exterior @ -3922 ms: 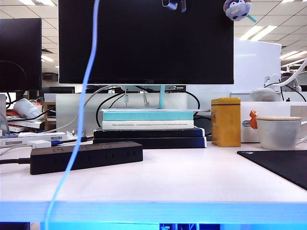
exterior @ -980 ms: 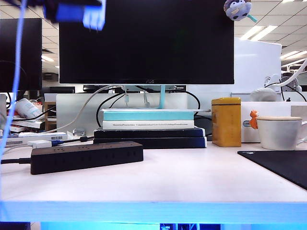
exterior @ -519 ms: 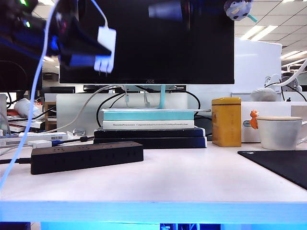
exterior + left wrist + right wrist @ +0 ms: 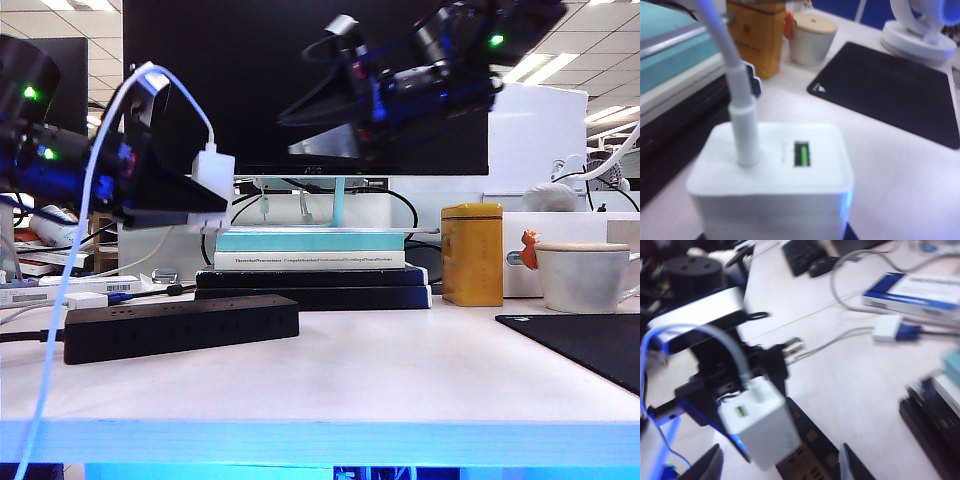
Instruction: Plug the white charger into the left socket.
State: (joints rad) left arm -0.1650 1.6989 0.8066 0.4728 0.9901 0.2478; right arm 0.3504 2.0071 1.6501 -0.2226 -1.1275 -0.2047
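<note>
The left gripper (image 4: 205, 205) is clamped on the white charger (image 4: 214, 178), holding it in the air above the black power strip (image 4: 180, 326), over the strip's right half and well clear of its top face; the charger's thin white cable (image 4: 75, 260) arcs up from it and drops away to the strip's left. The right gripper (image 4: 305, 125) hovers higher, above and to the right of the power strip in front of the monitor (image 4: 300, 85), its jaws spread with nothing between them.
</note>
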